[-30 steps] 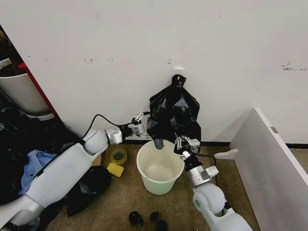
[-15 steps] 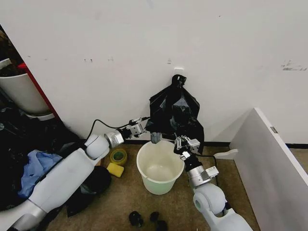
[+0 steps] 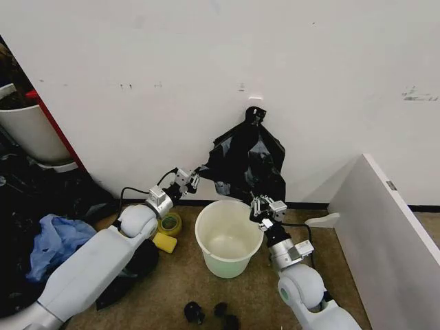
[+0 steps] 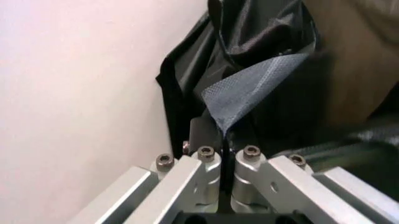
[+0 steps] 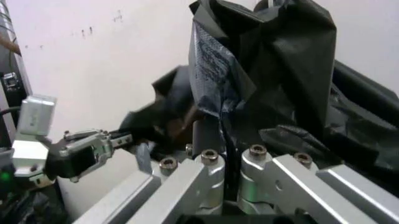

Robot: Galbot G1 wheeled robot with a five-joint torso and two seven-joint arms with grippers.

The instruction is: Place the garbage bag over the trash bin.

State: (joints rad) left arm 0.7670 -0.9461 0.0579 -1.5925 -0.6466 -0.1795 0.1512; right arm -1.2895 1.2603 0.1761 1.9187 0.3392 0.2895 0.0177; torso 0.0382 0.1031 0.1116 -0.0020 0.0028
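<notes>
Clutter fills the left edge of the head view: a blue cloth (image 3: 51, 234) on dark bags, and a white tub (image 3: 27, 130) above it. Right of these, the left arm rises toward frame centre; a tape roll (image 3: 168, 223) and a yellow sponge (image 3: 164, 242) lie on the floor beside it. The left gripper (image 3: 185, 178) sits left of centre, its fingers (image 4: 206, 170) pressed together on a thin edge of the bag (image 3: 244, 161), with a grey translucent flap standing up from the pinch in the left wrist view. The bag hangs at centre against the white wall (image 3: 206, 55), its knotted top on a hook (image 3: 255, 103), its lower folds just above the far rim of the bin (image 3: 227, 237). The bin stands upright on the floor, below centre, open and uncovered. At the bin's right rim, the right gripper (image 3: 267, 206) points upward, fingers (image 5: 209, 175) pinched shut on the bag's lower edge. At lower right a white panel (image 3: 392, 234) leans.
</notes>
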